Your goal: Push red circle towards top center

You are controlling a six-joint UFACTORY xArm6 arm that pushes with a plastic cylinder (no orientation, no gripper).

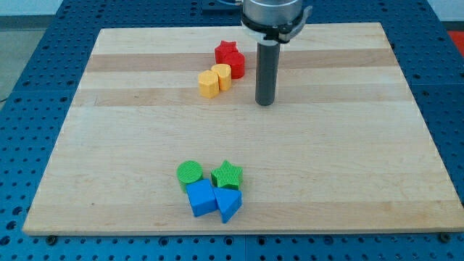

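The red circle [236,67] lies near the view's top centre, touching the red star [226,51] just above and to its left. A yellow block [222,75] touches the circle's lower left, and a second yellow block [208,84] sits beside that one. My tip [265,102] rests on the board to the right of and a little below the red circle, a short gap away and touching no block.
A green circle [190,172], a green star [228,175], a blue square [201,197] and a blue triangle [229,205] cluster near the view's bottom centre. The wooden board [348,159] lies on a blue perforated table.
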